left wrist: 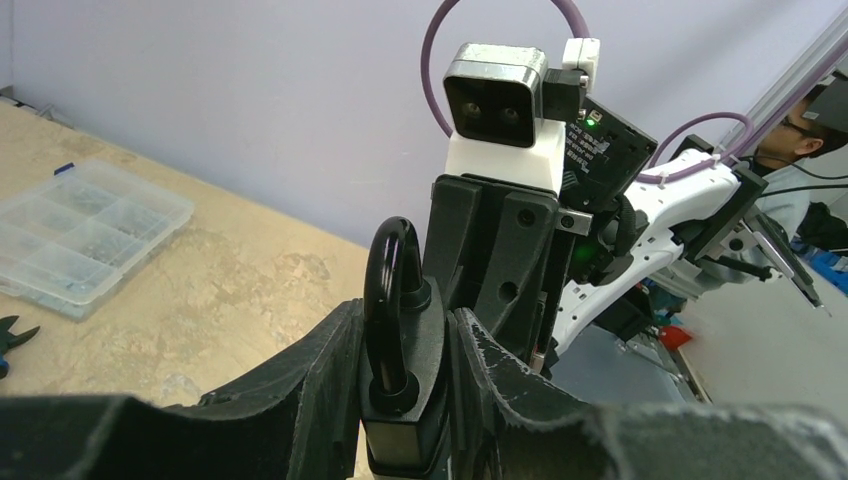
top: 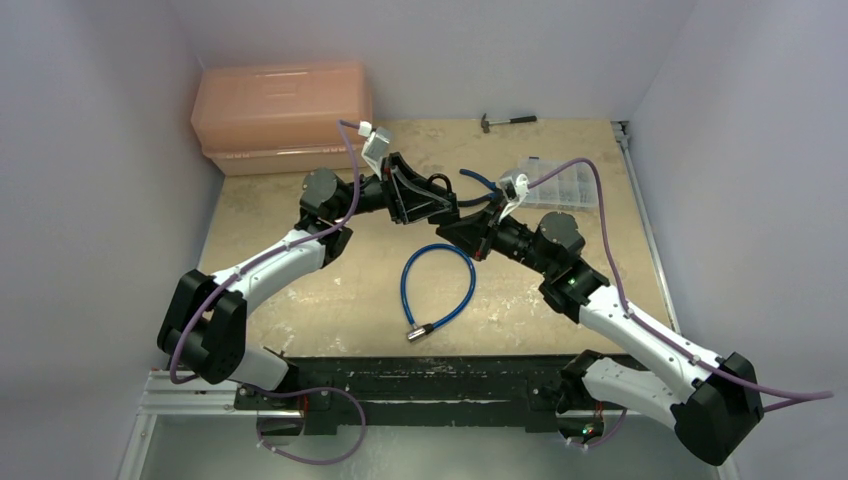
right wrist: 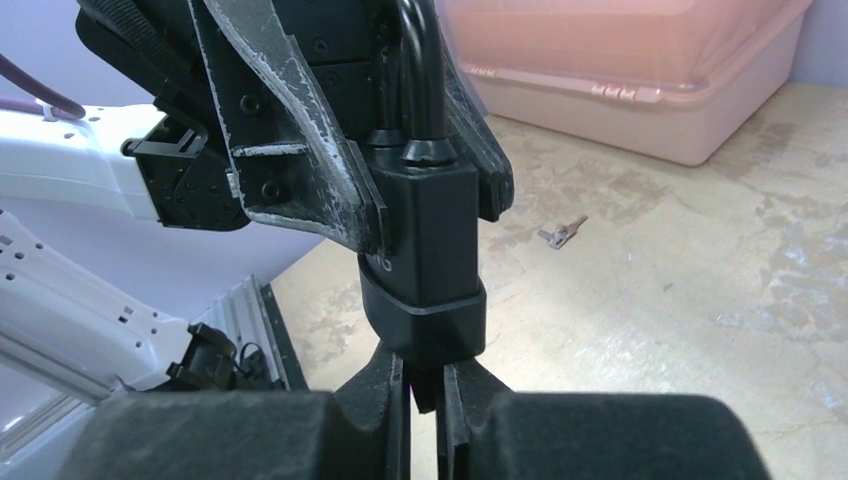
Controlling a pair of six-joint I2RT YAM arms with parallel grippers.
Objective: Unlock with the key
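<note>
A: How many locks and keys?
B: One padlock (right wrist: 425,250), clamped in left tool (left wrist: 405,345). One key (right wrist: 425,398) under it, pinched by narrow right tool (right wrist: 425,378). One loose key (right wrist: 562,233) on tabletop (right wrist: 700,300), near far-left corner box (right wrist: 640,60).

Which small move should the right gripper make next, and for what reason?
Probably roll the right gripper to turn the tiny black-headed key: its fingers seem to pinch the key under the black padlock, which the left gripper holds firm.
</note>
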